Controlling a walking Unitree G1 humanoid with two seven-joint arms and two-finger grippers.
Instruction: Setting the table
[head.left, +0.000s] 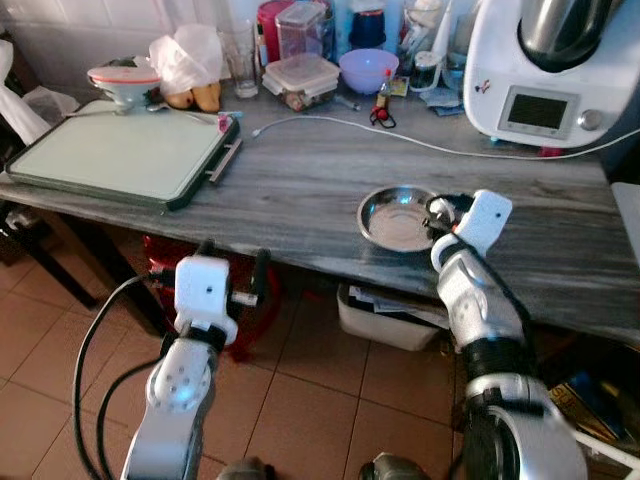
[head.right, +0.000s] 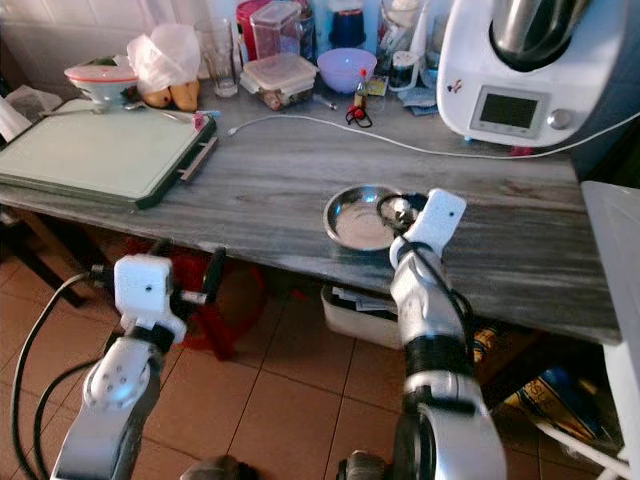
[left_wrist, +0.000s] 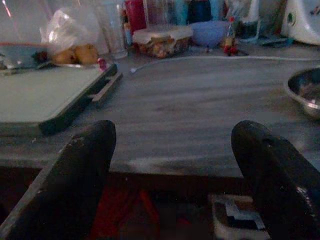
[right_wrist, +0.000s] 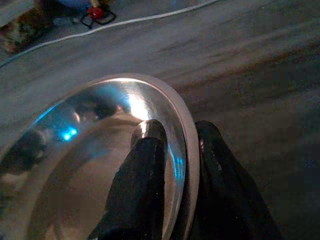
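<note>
A shallow steel bowl (head.left: 393, 218) rests on the grey wooden table (head.left: 300, 180), near its front edge. My right gripper (head.left: 441, 215) is shut on the bowl's right rim; in the right wrist view one finger (right_wrist: 140, 170) lies inside the bowl (right_wrist: 90, 150) and the other finger (right_wrist: 220, 170) outside it. My left gripper (head.left: 232, 262) is open, held a little above and in front of the table's front edge, with nothing between its fingers (left_wrist: 80, 170).
A green tray (head.left: 120, 150) lies at the table's left. A white cable (head.left: 400, 135) crosses the middle. At the back stand food boxes (head.left: 300, 75), a purple bowl (head.left: 368, 68) and a white kitchen machine (head.left: 550, 70). A crate (head.left: 385, 315) sits under the table.
</note>
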